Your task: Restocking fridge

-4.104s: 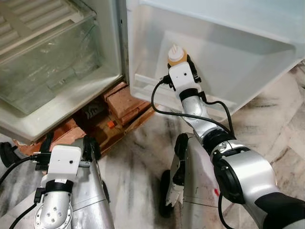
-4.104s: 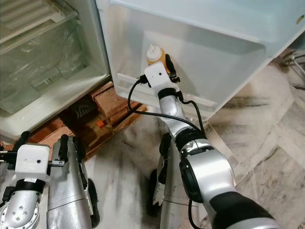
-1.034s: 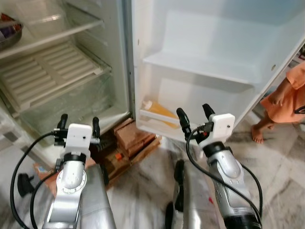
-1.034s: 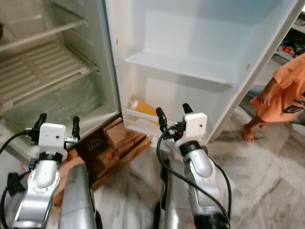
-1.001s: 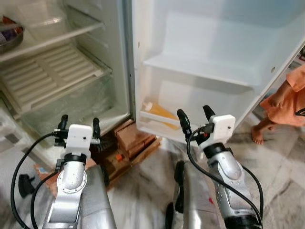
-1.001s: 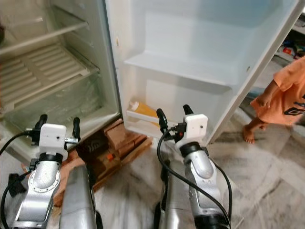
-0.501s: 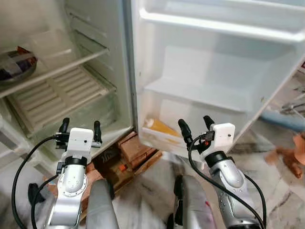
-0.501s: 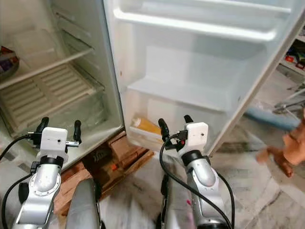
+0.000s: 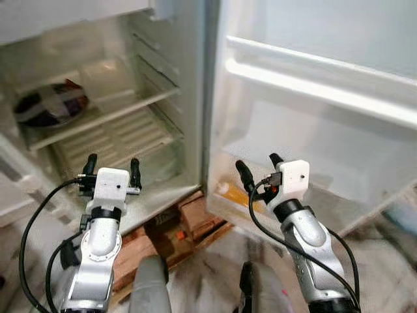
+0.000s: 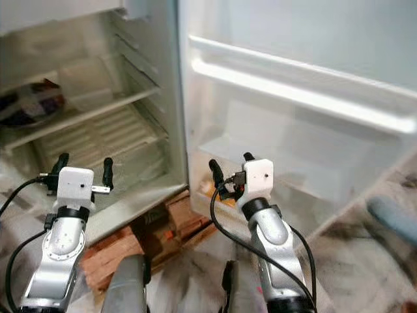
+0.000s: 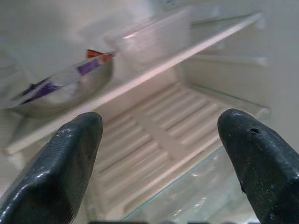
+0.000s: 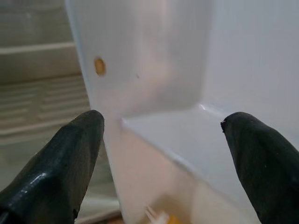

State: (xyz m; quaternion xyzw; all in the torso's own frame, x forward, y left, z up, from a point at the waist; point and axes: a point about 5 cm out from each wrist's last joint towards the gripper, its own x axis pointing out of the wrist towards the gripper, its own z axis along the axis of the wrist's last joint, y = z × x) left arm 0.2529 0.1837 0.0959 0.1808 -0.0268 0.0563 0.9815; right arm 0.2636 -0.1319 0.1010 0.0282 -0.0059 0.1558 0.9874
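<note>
The fridge (image 9: pixel 130 98) stands open on stacked bricks (image 9: pixel 189 225). A steel bowl (image 9: pixel 49 107) with purple packets sits on its upper shelf, beside a clear plastic box (image 11: pixel 154 39). The orange bottle (image 9: pixel 251 199) lies in the lowest rack of the door (image 9: pixel 326 117). The left claw (image 9: pixel 111 171) and right claw (image 9: pixel 256 167) are both spread wide and empty, the right just above the bottle, the left before the ribbed lower shelf (image 9: pixel 111 140).

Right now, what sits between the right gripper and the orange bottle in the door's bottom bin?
Nothing. In the left eye view the right gripper hangs open in front of the orange bottle, with bare air and the bin's white front lip between them.
</note>
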